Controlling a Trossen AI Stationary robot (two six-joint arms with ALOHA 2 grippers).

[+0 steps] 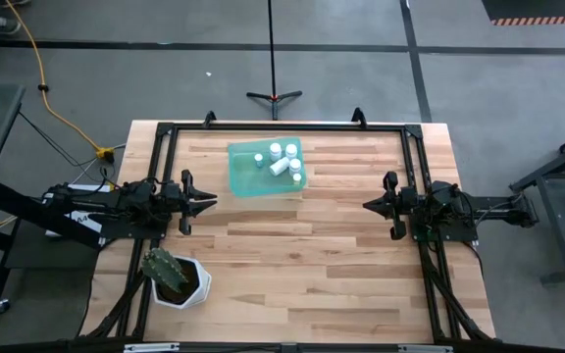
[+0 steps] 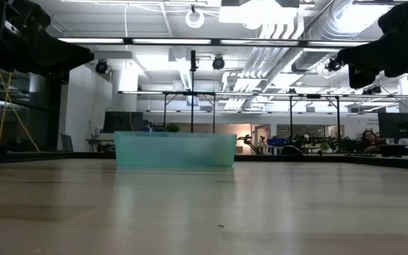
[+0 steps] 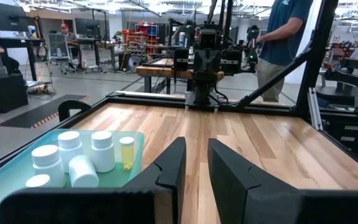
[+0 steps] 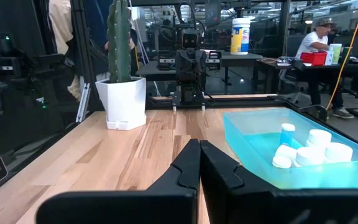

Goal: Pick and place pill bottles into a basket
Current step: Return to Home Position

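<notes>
Left hand (image 1: 207, 201) parted, right hand (image 1: 369, 206) clenched empty; your white plastic pill bottles (image 1: 281, 165) in the translucent teal rectangular basket (image 1: 243, 178) look light and slick, so pinch mid-body.

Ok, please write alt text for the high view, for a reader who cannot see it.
From above: a teal basket holding several small pill bottles sits on a wooden table, toward the picture's top. The left gripper and right gripper face each other from opposite sides, both clear of the basket; a potted cactus stands at lower left.
</notes>
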